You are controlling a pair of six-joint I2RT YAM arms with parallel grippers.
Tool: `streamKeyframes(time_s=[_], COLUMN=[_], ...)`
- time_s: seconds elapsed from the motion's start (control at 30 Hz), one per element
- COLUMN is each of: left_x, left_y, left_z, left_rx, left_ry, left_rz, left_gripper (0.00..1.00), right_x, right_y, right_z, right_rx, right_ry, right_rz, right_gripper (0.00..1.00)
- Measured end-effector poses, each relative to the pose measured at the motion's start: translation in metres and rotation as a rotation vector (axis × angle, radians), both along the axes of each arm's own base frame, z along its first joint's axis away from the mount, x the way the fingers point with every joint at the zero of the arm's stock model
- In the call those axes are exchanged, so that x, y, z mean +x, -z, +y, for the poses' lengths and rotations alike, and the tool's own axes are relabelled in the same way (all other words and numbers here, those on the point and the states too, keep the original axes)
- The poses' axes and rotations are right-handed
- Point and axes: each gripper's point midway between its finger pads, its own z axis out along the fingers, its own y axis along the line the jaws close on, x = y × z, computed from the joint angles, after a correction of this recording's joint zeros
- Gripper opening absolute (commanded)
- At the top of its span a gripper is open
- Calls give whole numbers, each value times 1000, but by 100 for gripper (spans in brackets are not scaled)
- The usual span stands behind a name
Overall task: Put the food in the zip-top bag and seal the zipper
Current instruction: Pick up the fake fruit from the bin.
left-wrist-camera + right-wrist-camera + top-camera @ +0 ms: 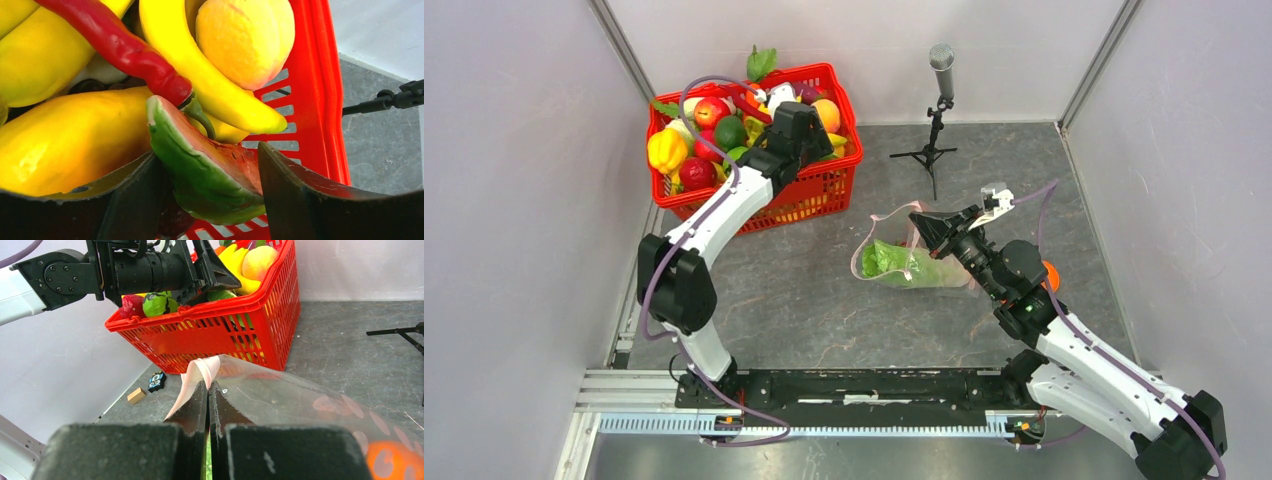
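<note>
Two claws engaged: left claw (206,150) spread wide inside red basket (320,100), fingers (130,200) flanking watermelon slice (200,175); right claw (209,385) pinched closed on pink zipper (200,370) edge of zip-top bag (280,400), bag lying on table (804,300), cabbage (899,262) inside.

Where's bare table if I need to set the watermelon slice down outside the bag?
Widest bare patch: between the red basket, the zip-top bag and the base rail. Another lies between the microphone stand and the right wall. Crowded: inside the basket, and where the right gripper pinches the bag.
</note>
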Motion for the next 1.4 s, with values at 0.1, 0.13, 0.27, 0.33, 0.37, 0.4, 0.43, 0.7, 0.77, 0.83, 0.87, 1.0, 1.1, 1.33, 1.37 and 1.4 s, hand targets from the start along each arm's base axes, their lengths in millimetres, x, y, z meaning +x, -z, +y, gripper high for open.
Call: streamKeyframes(time_s=[0.1, 0.13, 0.27, 0.33, 0.37, 0.4, 0.43, 0.7, 0.77, 0.83, 0.87, 1.0, 1.1, 1.33, 1.37, 1.4], left_x=[2, 3, 6, 3, 0, -4, -7, -32, -38, -46, -49, -63, -73, -93, -97, -100], left_y=[-1, -2, -9, -11, -12, -14, -17, -53, -60, -65, -68, -79, -86, -94, -95, -96], left_z=[-1, -2, -2, 1, 3, 6, 9, 34, 37, 41, 42, 44, 43, 35, 33, 30], left_rx=[-4, -7, -19, -20, -21, -22, -24, -58, -75, -88, -95, -145, -193, -288, -305, -322], left_ry=[-1, -1, -6, -10, -14, -20, -25, -87, -89, -90, -89, -68, -50, 20, 36, 55], left_rz=[-10, -16, -47, -55, -63, -71, -83, -212, -244, -268, -278, -335, -372, -421, -425, -430], left_gripper=[57, 55, 47, 40, 36, 35, 35, 30, 29, 29, 28, 25, 24, 23, 23, 23], right_x=[0, 0, 0, 1, 1, 1, 2, 3, 4, 4, 4, 4, 3, 3, 3, 3], right_y=[0, 0, 0, 1, 1, 1, 1, 2, 2, 2, 2, 1, 2, 6, 6, 6], right_z=[0, 0, 0, 0, 1, 1, 1, 4, 4, 4, 4, 4, 5, 5, 5, 5], right_rx=[0, 0, 0, -1, 0, 1, 2, 17, 20, 23, 24, 31, 34, 45, 47, 48], right_ry=[0, 0, 0, 0, 0, 0, 0, -3, -4, -5, -5, -6, -7, -9, -9, -9], right_rz=[0, 0, 0, 2, 3, 3, 4, 8, 9, 12, 12, 13, 17, 29, 29, 28], right_gripper=[0, 0, 0, 0, 0, 0, 0, 0, 0, 0, 0, 0, 0, 0, 0, 0])
